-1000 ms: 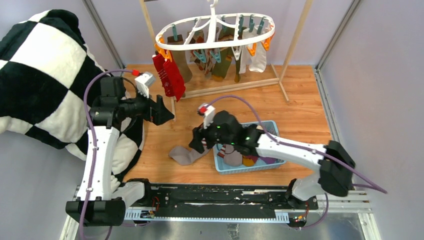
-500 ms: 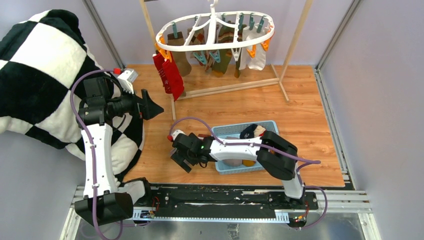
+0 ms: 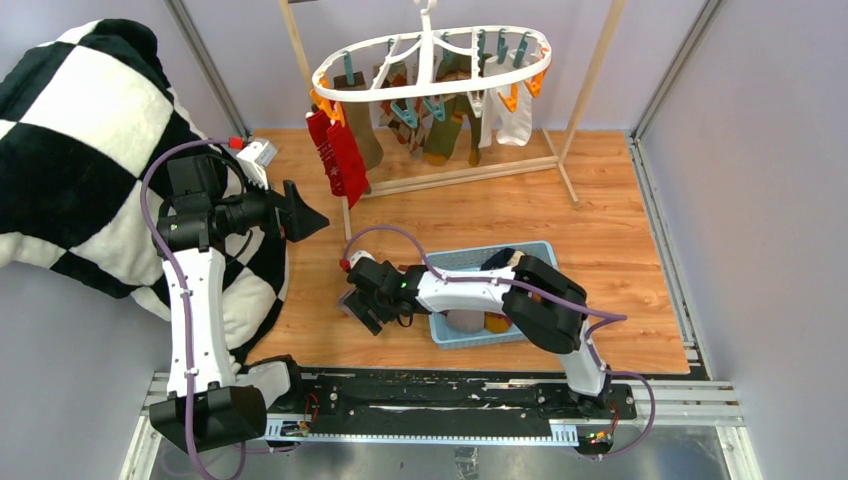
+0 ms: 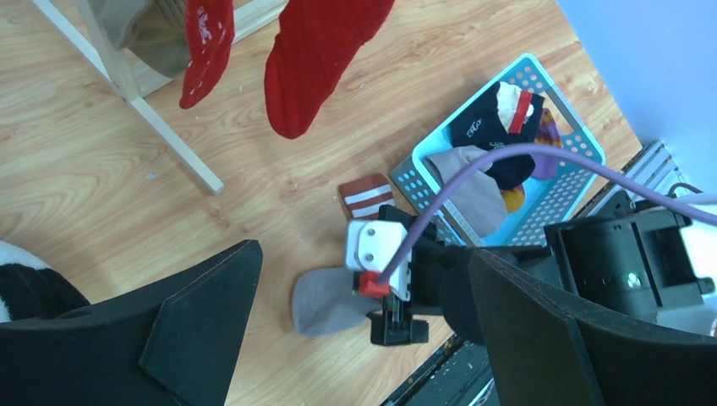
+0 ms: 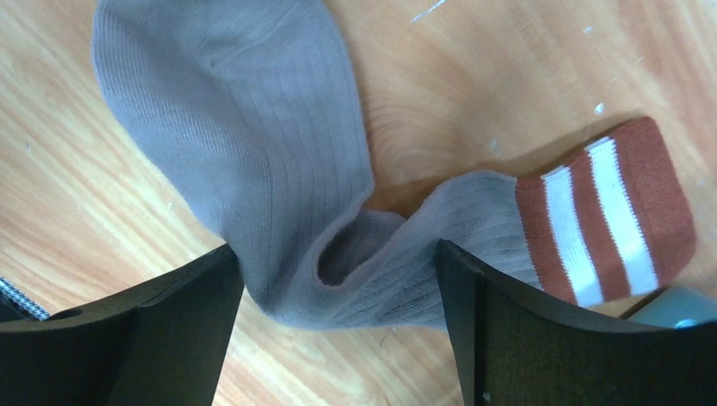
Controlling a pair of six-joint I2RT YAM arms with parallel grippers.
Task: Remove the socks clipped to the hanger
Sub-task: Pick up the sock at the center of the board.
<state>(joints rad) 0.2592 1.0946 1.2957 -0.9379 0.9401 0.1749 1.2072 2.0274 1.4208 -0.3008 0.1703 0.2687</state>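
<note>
The white oval hanger point(image 3: 430, 62) hangs on the wooden rack, with red socks point(image 3: 337, 160) at its left end and olive, brown and white socks point(image 3: 470, 120) under its middle and right. The red socks also show in the left wrist view point(image 4: 314, 52). A grey sock point(image 5: 254, 152) with a red-and-white striped cuff point(image 5: 609, 220) lies on the floor left of the basket; it also shows in the left wrist view point(image 4: 325, 300). My right gripper point(image 5: 338, 326) is open, low over it, one finger on each side of its fold. My left gripper point(image 3: 305, 212) is open and empty, below the red socks.
A blue basket point(image 3: 545, 250) holding several socks stands right of the right gripper. A black-and-white checked blanket point(image 3: 80, 150) fills the left side. The wooden rack's base bar point(image 3: 470, 175) crosses the floor at the back, with one upright point(image 3: 300, 50) beside the red socks.
The right arm swung from beside the basket down and left onto the grey sock on the floor. The left gripper drew back to the left, away from the red socks. The hanger sways slightly.
</note>
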